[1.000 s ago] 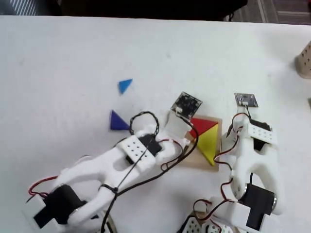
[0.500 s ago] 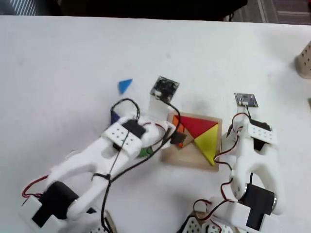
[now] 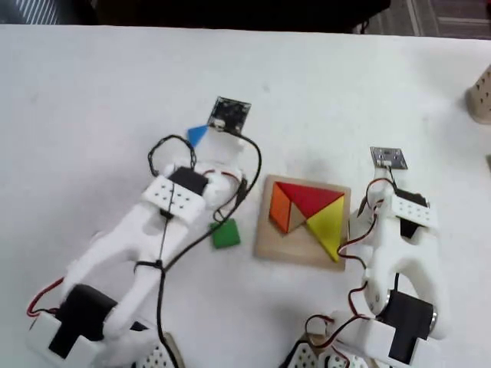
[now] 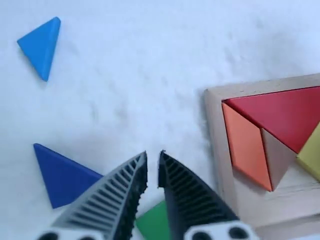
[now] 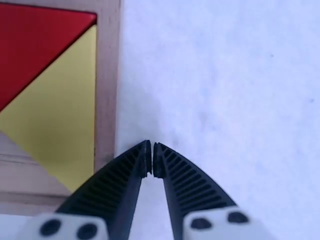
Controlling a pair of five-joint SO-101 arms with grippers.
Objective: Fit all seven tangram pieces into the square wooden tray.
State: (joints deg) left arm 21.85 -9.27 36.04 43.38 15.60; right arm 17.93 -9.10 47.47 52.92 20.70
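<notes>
High view first: the tray (image 3: 284, 247) sat on the table (image 3: 92, 92) between the two arms. The red triangle (image 3: 311, 196), yellow triangle (image 3: 328, 224) and orange piece (image 3: 279, 207) were already in it, with bare wood left on the side nearest the arm bases. The green square (image 3: 225, 233) lay on the table just beside the tray, and the light blue triangle (image 3: 197, 136) was further out, by the left arm's wrist.

The left gripper (image 4: 152, 172) hung low over the table, jaws pinched almost together on nothing, with the green square down by the roots of its fingers. The right gripper (image 5: 151, 160) was clenched on nothing too, tips over the table just beside the tray's outer rim on the yellow side.

My worry, just a guess: if those left jaws dropped onto a flat piece without spreading first, they'd shove it along the table instead of picking it up. The tray didn't look fastened down either, so a piece nudged against its rim could push the whole thing and jostle what's already seated.

The left wrist view gave me the dark blue triangle (image 4: 62, 175), close beside the fingers, where from above the arm's body sat over it. The right wrist view made plain how tightly that gripper was closed, which was hard to make out from overhead
</notes>
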